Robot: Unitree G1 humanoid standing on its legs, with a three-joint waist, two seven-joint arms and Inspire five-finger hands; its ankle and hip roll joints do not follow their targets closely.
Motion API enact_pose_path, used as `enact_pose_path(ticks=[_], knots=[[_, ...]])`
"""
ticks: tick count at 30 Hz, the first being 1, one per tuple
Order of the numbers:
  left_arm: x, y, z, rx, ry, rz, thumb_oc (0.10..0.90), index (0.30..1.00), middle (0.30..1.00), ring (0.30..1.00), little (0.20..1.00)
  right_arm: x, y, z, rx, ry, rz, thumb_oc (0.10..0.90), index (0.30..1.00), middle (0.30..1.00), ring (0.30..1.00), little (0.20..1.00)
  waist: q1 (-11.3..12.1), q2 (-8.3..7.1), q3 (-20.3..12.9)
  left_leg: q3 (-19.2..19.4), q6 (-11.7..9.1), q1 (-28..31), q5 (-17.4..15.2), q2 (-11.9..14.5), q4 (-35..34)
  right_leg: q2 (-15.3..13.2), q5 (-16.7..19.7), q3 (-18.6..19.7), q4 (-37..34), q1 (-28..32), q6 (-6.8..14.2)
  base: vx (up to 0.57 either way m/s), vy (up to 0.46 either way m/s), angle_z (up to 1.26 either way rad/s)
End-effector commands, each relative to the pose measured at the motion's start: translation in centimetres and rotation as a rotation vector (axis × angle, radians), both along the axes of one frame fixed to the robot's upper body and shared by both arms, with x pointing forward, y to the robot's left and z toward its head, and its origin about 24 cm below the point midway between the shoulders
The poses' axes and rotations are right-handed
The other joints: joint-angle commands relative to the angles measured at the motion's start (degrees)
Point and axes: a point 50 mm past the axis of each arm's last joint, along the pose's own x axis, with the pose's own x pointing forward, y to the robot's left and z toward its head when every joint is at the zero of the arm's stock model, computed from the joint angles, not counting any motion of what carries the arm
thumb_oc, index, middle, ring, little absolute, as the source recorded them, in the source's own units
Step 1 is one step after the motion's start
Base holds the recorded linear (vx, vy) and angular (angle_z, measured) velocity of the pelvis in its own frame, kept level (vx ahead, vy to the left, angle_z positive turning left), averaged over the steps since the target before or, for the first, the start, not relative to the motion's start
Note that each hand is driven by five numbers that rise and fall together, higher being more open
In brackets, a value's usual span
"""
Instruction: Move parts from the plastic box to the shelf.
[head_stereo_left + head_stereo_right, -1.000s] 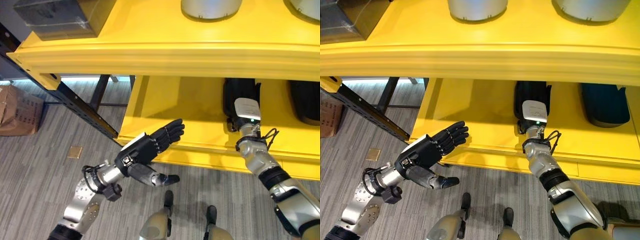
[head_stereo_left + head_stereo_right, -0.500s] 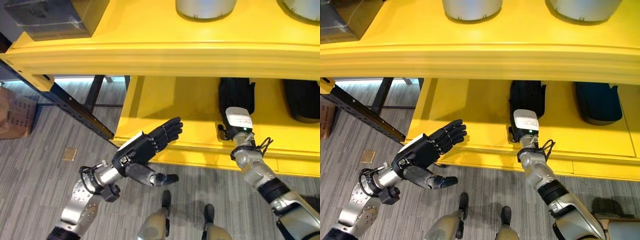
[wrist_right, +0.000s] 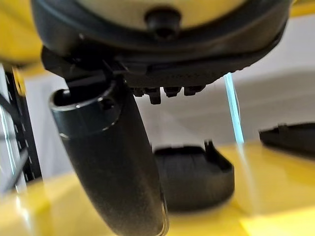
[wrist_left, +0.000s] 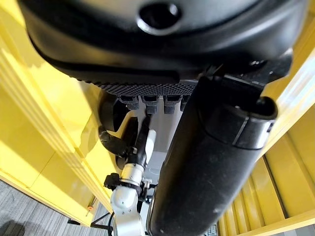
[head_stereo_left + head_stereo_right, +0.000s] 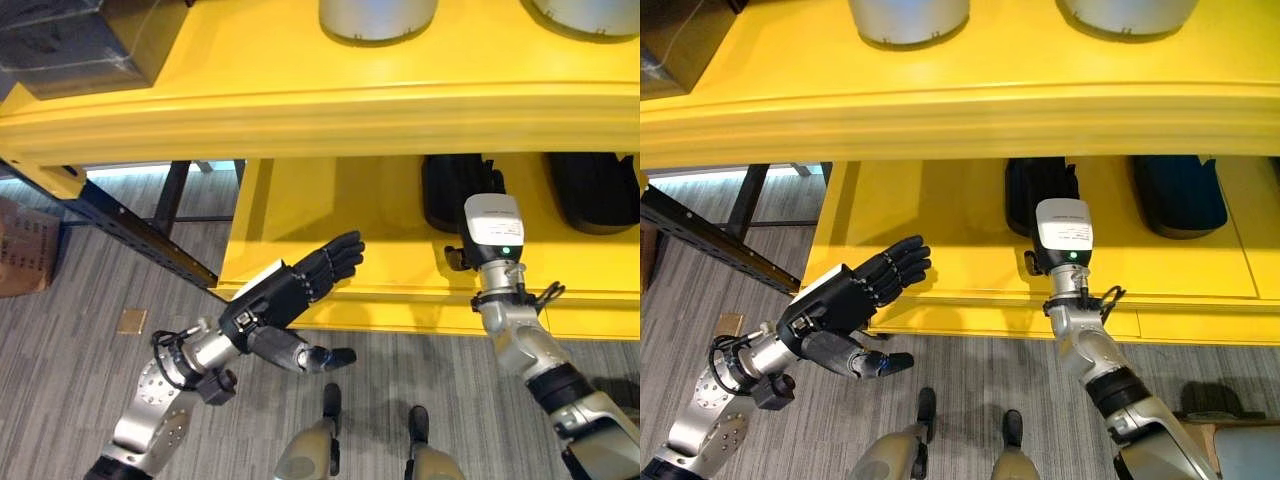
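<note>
A black part [image 5: 447, 190] lies on the lower level of the yellow shelf [image 5: 330, 225]; it also shows as the black part [image 3: 194, 174] past my right hand's thumb. My right hand [image 5: 492, 225], white-backed, hovers just in front of it and to its right, open and holding nothing. A second black part [image 5: 595, 190] lies further right on the same level. My left hand [image 5: 290, 292] floats open and flat before the shelf's front edge, away from both parts. A clear plastic box [image 5: 75, 45] stands on the upper level at the left.
Two silver cylinders [image 5: 378, 15] [image 5: 585, 8] stand on the upper level. The upper level's thick front lip [image 5: 330, 120] overhangs the lower one. A dark rack beam [image 5: 130, 232] runs along the left, and a cardboard box [image 5: 25, 245] sits on the floor there.
The view has shifted. My right hand has come off the black part, drawn back a little and risen beside it. The left hand keeps its pose.
</note>
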Motion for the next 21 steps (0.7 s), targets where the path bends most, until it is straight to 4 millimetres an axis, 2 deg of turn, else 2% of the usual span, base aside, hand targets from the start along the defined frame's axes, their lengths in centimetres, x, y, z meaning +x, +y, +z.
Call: enact_pose_path(ticks=[1, 4, 7, 11, 15, 18, 21], knots=[[-1.0, -0.5, 3.0, -0.122, -0.196, -0.01, 0.9, 1.0, 1.0, 1.0, 1.0, -1.5, 1.4, 4.7, 0.009, -0.298, 0.182, 0.9, 1.0, 1.0, 1.0, 1.0, -0.2, -1.08, -6.3, 1.7, -0.1, 4.2, -8.8, 0.5, 2.3, -0.6, -4.0, -1.2, 4.4, -1.5, -1.0, -0.01, 0.044, -0.05], [-1.2, -0.3, 2.9, -0.124, -0.197, 0.005, 0.9, 1.0, 1.0, 1.0, 1.0, -2.5, 1.8, 4.7, 0.063, -0.288, 0.259, 0.9, 1.0, 1.0, 1.0, 1.0, -0.8, -1.18, -6.9, 2.0, -0.1, 4.5, -9.0, 0.5, 2.2, -0.6, -4.0, -0.8, 4.2, -1.3, -0.8, -0.02, 0.047, -0.17], [-1.5, 0.0, 2.4, -0.137, -0.189, 0.028, 0.9, 1.0, 1.0, 1.0, 1.0, -4.3, 2.6, 4.0, 0.139, -0.227, 0.376, 0.9, 1.0, 1.0, 1.0, 1.0, -1.7, -1.54, -8.0, 2.8, -0.1, 5.4, -9.3, 0.6, 2.0, -0.6, -4.0, -0.3, 3.8, -0.7, -0.6, -0.02, 0.058, -0.08], [-2.1, 0.5, 1.9, -0.139, -0.196, 0.053, 0.9, 1.0, 1.0, 1.0, 1.0, -6.4, 2.3, 2.8, 0.28, -0.156, 0.436, 0.9, 1.0, 1.0, 1.0, 1.0, -3.2, -2.38, -8.9, 3.7, 0.1, 6.6, -9.7, 0.6, 1.7, -0.6, -3.8, 0.6, 3.1, 0.3, -0.3, -0.03, 0.089, -0.04], [-2.3, 0.8, 1.5, -0.144, -0.194, 0.062, 0.9, 1.0, 1.0, 1.0, 1.0, -7.8, 1.7, 2.1, 0.385, -0.125, 0.436, 0.9, 1.0, 1.0, 1.0, 1.0, -5.1, -3.32, -9.6, 4.6, 0.4, 7.7, -10.1, 0.5, 1.3, -0.5, -2.9, 2.0, 1.9, 0.9, 0.3, -0.05, 0.106, -0.12], [-2.4, 0.8, 1.3, -0.147, -0.192, 0.049, 0.9, 1.0, 1.0, 1.0, 1.0, -8.2, 1.3, 1.5, 0.405, -0.099, 0.412, 0.9, 1.0, 1.0, 1.0, 1.0, -5.8, -3.73, -9.9, 4.9, 0.6, 8.0, -10.3, 0.3, 1.1, -0.6, -2.4, 2.8, 1.5, 1.0, 0.7, -0.05, 0.111, -0.07], [-2.3, 0.2, 1.0, -0.152, -0.178, -0.011, 0.9, 1.0, 1.0, 1.0, 1.0, -8.6, 0.4, 0.4, 0.444, -0.059, 0.358, 0.9, 1.0, 1.0, 1.0, 1.0, -7.5, -4.6, -10.1, 6.0, 1.2, 8.6, -10.8, -0.2, 0.7, -1.0, -1.4, 4.3, 1.0, 0.7, 1.7, -0.05, 0.185, -0.13]])
